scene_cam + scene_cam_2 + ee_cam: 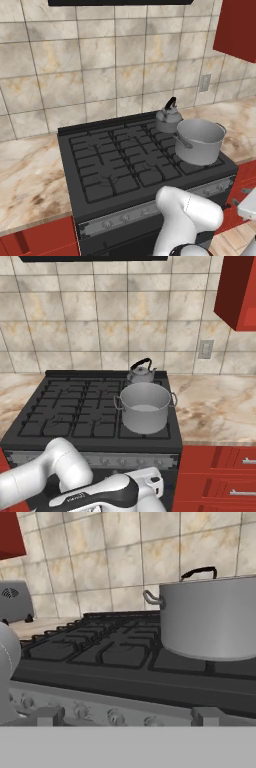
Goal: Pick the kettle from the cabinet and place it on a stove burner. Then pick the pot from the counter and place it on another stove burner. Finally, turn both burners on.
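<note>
pot (pixel 145 411) on front burner, kettle (pixel 141 373) behind

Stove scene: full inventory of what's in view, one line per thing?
kettle: one, grey with black handle, on the cooktop's back right burner, behind the pot
pot: one, grey steel, on the front right burner
cooktop: one, black with cast-iron grates, set in the counter
knob panel: one, silver, along the stove front
counter: beige-brown marble, both sides of the stove
cabinet: red, on the wall upper right
drawers: red with silver handles, under the right counter
wall outlet: one, grey, on the tile wall
toaster: one, grey, left counter in the hand view
arm: white, low before the stove
hand: open, level with the knob panel
</note>
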{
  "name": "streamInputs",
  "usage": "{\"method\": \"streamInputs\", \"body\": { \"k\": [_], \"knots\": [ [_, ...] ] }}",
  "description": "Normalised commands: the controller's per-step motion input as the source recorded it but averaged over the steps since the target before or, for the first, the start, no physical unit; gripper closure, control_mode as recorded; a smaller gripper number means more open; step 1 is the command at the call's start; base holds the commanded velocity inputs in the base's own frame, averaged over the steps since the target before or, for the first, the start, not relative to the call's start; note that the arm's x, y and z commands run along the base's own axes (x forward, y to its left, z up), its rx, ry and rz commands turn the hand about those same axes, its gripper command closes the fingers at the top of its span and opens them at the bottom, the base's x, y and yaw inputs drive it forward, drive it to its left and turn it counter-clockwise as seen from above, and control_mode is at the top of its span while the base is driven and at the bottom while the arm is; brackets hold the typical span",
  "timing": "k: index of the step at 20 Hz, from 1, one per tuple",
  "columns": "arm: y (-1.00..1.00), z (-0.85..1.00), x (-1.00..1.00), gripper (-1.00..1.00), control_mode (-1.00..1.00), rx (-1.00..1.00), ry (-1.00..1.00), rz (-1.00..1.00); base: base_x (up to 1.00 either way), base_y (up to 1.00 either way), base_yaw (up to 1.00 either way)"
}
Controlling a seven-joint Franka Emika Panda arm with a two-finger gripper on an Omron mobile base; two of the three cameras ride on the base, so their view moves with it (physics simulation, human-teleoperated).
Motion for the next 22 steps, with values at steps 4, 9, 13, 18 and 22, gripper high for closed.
{"method": "streamInputs", "body": {
  "k": [4, 9, 13, 18, 22],
  "knots": [
    [0.12, -0.10, 0.04, -1.00, -1.00, 0.03, 0.00, -0.03, 0.00, 0.00, 0.00],
    [0.09, -0.07, 0.09, -1.00, -1.00, 0.04, 0.00, -0.04, 0.00, 0.00, 0.00],
    [0.06, -0.05, 0.15, -1.00, -1.00, 0.04, 0.00, -0.06, 0.00, 0.00, 0.00],
    [0.00, -0.11, 0.12, -1.00, -1.00, 0.03, 0.00, -0.05, 0.00, 0.00, 0.00],
    [0.00, -0.19, 0.02, -1.00, -1.00, 0.01, -0.04, -0.03, 0.00, 0.00, 0.00]
  ]
}}
